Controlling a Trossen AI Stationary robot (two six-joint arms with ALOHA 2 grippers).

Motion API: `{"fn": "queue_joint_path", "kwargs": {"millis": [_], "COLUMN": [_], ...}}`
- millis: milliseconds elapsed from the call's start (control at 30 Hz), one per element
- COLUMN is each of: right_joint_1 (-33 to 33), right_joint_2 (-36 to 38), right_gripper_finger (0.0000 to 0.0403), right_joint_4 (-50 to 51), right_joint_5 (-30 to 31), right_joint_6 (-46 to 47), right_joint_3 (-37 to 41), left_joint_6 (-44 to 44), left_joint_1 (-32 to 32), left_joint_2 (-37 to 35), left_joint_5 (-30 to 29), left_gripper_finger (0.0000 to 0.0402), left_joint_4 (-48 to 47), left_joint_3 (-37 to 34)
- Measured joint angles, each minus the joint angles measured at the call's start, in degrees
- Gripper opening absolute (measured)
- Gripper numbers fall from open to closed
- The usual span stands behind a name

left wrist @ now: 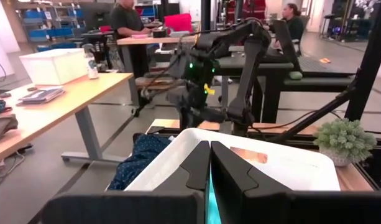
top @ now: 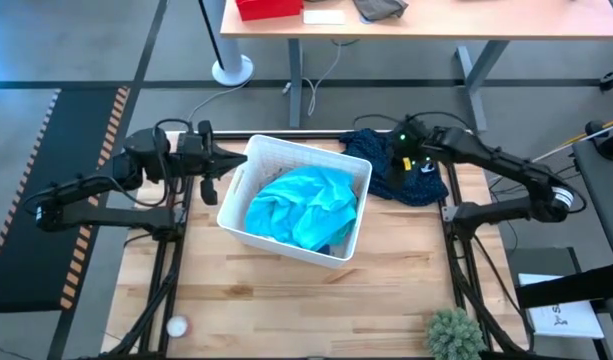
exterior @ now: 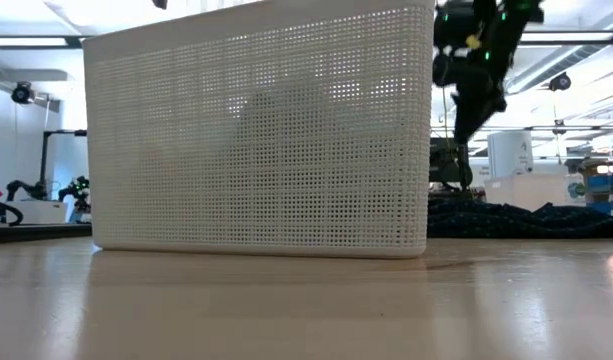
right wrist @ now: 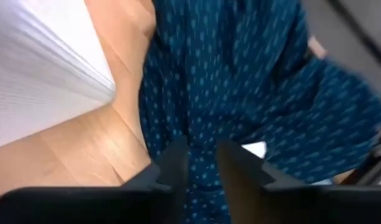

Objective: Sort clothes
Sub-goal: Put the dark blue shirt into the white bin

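A white plastic basket point(top: 286, 150) stands mid-table and holds a teal garment point(top: 301, 205). A navy garment with small dots point(top: 426, 185) lies flat on the table at the basket's far right, also seen in the low view point(exterior: 526, 220). My right gripper point(right wrist: 202, 165) hangs open above this navy garment point(right wrist: 240, 74), fingers pointing down, clear of it in the low view point(exterior: 473, 110). My left gripper point(top: 229, 165) is shut and level, just left of the basket's far-left corner, pointing over the rim point(left wrist: 283, 162). I cannot tell whether it touches the basket.
A small green plant point(top: 454, 335) stands at the table's near right and a small white ball point(top: 176, 326) at its near left. A desk with a red box point(top: 271, 8) stands beyond the far edge. People sit at desks in the room point(left wrist: 125, 18).
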State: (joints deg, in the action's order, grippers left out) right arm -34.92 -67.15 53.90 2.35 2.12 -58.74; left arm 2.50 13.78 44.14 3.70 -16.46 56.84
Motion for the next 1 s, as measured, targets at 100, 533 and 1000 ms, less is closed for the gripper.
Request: {"fn": "queue_joint_path", "kwargs": {"millis": [100,533,1000], "right_joint_1": [0.0,0.15,0.2], "right_joint_2": [-1.38,-7.2,-24.59], "right_gripper_finger": [0.0139,0.0302,0.0316], "right_joint_4": [-2.12,-16.94,-26.85], "right_joint_5": [-0.26,-4.34,0.95], "right_joint_6": [1.63,0.91,-0.84], "right_joint_3": [4.25,14.11,14.0], "left_joint_6": [0.0,-0.22,-0.63], "left_joint_1": [0.0,0.0,0.0], "left_joint_2": [0.0,0.02,0.02], "left_joint_5": [-0.02,-0.12,-0.13], "left_gripper_finger": [0.0,0.0,0.0], "left_joint_4": [-0.58,-1.68,-2.21], "left_joint_3": [0.0,0.0,0.0]}}
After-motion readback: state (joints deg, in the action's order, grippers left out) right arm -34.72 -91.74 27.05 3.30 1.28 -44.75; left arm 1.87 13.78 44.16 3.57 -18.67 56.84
